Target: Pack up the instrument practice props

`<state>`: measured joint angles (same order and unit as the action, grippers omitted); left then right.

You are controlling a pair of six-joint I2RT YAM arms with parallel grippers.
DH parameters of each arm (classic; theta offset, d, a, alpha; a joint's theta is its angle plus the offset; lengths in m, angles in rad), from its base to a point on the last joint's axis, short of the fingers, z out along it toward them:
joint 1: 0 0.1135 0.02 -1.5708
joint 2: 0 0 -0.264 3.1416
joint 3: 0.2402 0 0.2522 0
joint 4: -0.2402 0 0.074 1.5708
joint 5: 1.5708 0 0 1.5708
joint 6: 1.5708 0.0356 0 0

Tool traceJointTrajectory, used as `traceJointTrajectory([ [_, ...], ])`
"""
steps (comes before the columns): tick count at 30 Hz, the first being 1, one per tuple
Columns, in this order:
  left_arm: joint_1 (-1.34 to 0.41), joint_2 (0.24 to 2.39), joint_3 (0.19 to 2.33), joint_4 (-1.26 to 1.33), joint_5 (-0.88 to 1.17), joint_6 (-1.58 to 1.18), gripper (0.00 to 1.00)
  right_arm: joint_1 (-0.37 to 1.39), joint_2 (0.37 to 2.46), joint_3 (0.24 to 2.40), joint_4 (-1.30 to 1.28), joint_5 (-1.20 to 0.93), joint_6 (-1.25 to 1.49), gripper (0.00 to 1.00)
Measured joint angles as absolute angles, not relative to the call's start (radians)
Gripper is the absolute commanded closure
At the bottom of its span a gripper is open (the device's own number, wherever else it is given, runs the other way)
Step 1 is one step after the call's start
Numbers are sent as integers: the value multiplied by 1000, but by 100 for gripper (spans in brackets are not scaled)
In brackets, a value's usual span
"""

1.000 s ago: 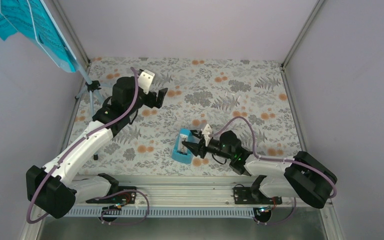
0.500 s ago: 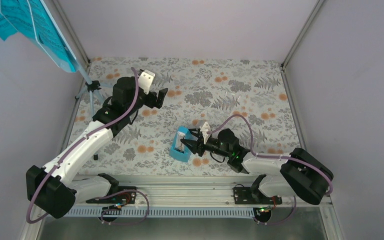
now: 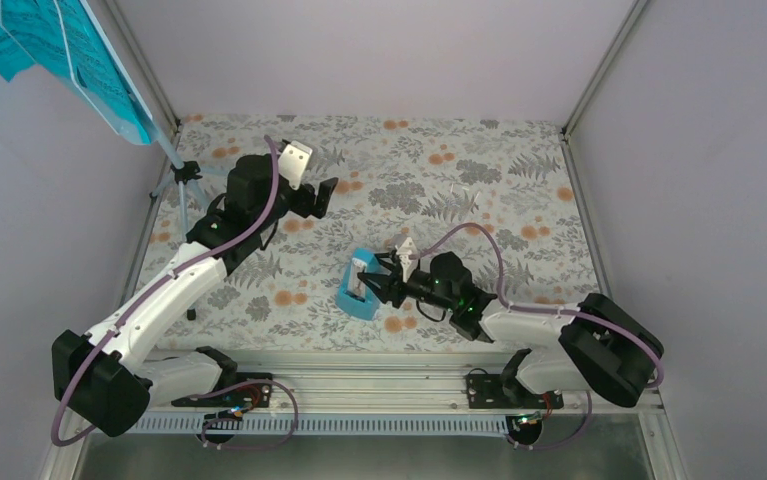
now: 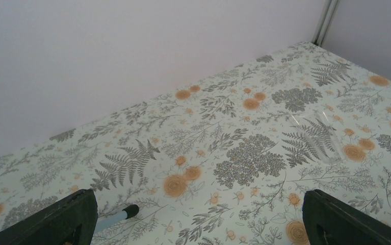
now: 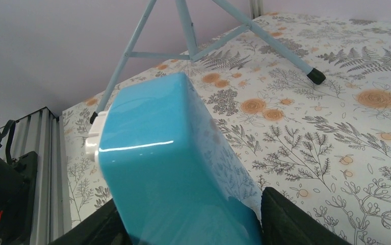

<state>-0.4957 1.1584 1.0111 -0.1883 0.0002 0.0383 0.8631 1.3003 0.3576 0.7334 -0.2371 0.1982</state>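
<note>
The floral table carries the music stand on its tripod legs and, seemingly, the metronome.

white-and-black arms carry looping purple cables.

The pale blue perforated music stand and its turquoise sheet-music pages run off the top view's upper-left corner — the small blue pyramid-shaped metronome shows between the right fingers, its lower end cropped.
</note>
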Motion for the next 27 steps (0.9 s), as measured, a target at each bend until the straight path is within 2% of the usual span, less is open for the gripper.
traceJointTrajectory([
  [12, -502, 1158, 1011, -188, -1, 42, 0, 863, 1311, 413, 656, -208, 257, 35],
  [16, -502, 1158, 1011, -188, -4, 42, 0, 863, 1311, 425, 641, -195, 272, 21],
  [20, -502, 1158, 1010, -187, -9, 45, 0, 862, 1304, 432, 624, -189, 281, 1],
  [27, -502, 1138, 991, -171, -18, 59, 0, 862, 1120, 422, 550, -190, 245, 1],
])
